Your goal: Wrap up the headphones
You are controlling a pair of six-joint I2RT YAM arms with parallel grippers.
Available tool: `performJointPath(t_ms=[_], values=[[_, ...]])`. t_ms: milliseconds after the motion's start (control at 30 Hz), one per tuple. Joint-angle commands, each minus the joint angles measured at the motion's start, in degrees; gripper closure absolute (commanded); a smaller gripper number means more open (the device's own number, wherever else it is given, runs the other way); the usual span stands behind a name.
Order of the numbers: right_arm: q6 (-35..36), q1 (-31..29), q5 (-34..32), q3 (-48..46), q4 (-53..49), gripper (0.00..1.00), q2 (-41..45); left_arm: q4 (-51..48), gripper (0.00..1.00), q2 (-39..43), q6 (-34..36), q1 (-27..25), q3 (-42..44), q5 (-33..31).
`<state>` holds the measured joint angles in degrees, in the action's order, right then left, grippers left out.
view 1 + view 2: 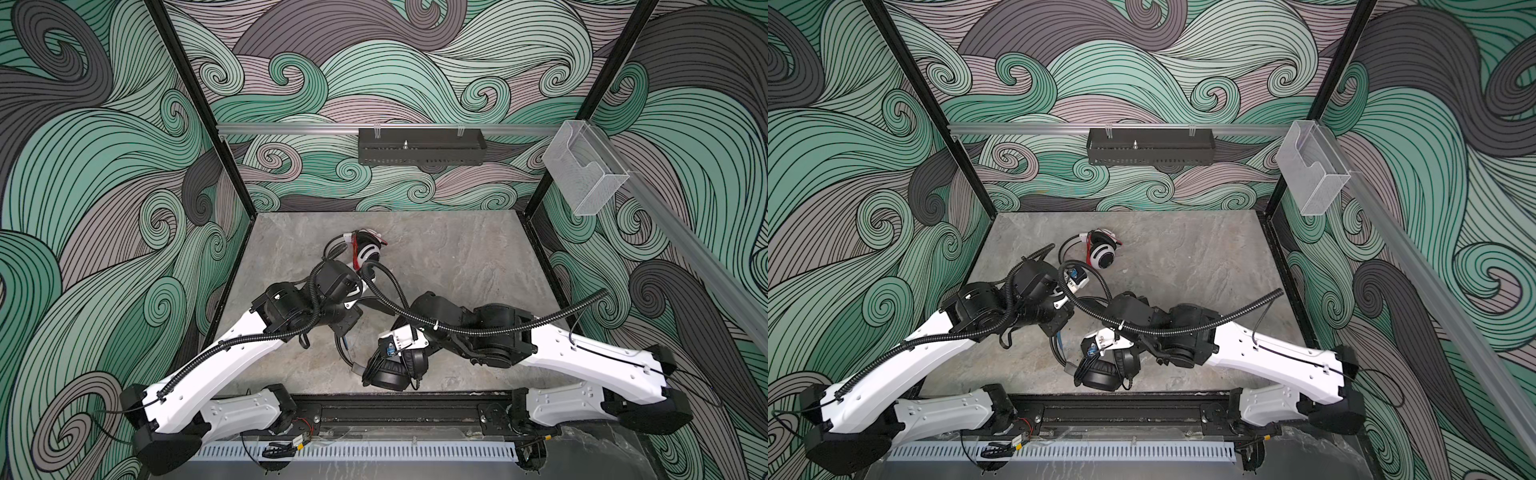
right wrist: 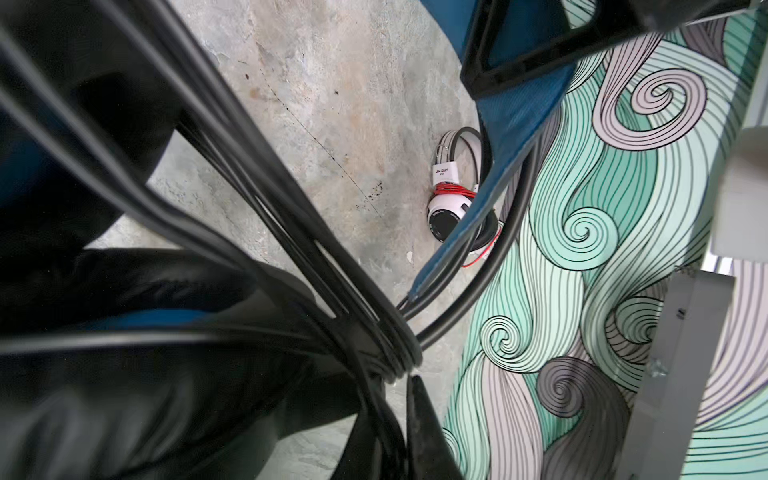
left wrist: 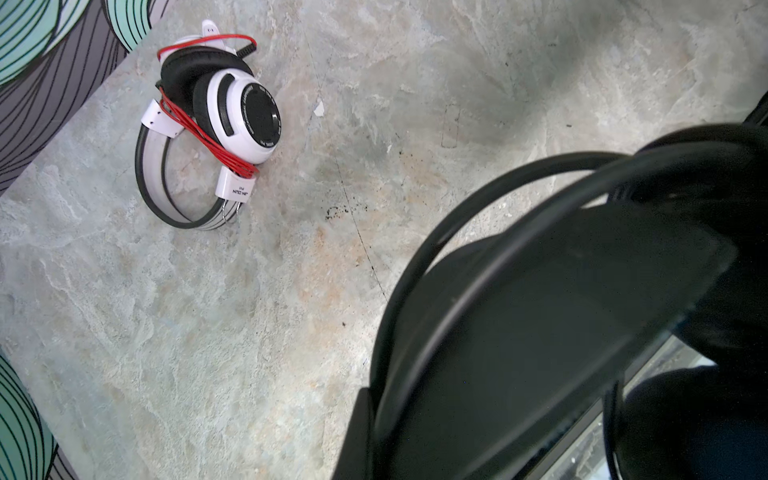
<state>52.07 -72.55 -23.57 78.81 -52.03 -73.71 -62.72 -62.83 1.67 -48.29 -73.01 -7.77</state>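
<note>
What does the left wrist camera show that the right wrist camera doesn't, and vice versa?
Left wrist only: the white headset whole and unobstructed. Right wrist only: several turns of black cord bunched together, and a blue-lined headband partly hiding the white headset. Both: the white headset with its red cord on the stone table, and black cord close to the lens.

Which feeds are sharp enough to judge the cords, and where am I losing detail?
Left wrist view: white headset and red cord crisp, black headset up close a dark blur. Right wrist view: black cords smeared, out of focus. Both top views: even light, black headset murky.
</note>
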Motion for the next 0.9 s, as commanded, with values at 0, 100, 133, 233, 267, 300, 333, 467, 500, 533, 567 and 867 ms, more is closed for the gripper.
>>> performJointPath(t_ms=[0,100,133,233,267,300,333,467,500,533,567,867], values=[[-4.2,2.8,2.1,-3.6,-0.2,0.84,0.0,0.4,1.00,1.0,0.9,-1.5,-2.5,6.6],[-5.6,4.0,4.3,-6.4,1.5,0.83,0.7,1.0,1.00,0.8,0.1,-1.5,-2.0,6.8],[-6.0,4.2,4.9,-7.2,2.2,0.83,1.1,1.1,1.00,0.8,-0.1,-1.5,-1.8,6.9],[-7.1,4.8,5.8,-9.4,3.6,0.83,2.2,1.5,1.00,0.8,-1.0,-1.5,-1.2,7.0],[-7.5,5.0,6.1,-10.1,4.1,0.83,2.6,1.5,1.00,0.7,-1.3,-1.5,-1.2,7.1],[-8.1,5.3,6.5,-10.6,4.8,0.84,3.1,1.5,1.00,0.6,-1.5,-1.5,-1.2,7.2],[-9.0,5.8,7.4,-11.0,5.4,0.84,4.0,1.4,1.00,0.5,-1.7,-1.5,-1.1,7.2],[-12.7,8.2,11.7,-13.4,9.0,0.80,9.4,1.6,1.00,0.8,-2.8,-1.5,-0.3,6.5],[-13.5,8.7,12.5,-14.2,9.7,0.76,10.9,1.3,1.00,0.9,-3.0,-1.5,-0.3,6.3],[-14.3,9.0,12.9,-14.9,10.5,0.72,12.2,1.2,1.00,0.8,-3.1,-1.5,-0.3,6.1],[-14.8,9.3,13.2,-15.5,10.9,0.70,13.2,1.3,1.00,0.8,-3.3,-1.5,-0.3,5.7],[-19.9,13.7,14.0,-17.7,14.2,0.58,18.5,1.3,1.00,-2.5,-6.2,-1.5,-0.8,2.0]])
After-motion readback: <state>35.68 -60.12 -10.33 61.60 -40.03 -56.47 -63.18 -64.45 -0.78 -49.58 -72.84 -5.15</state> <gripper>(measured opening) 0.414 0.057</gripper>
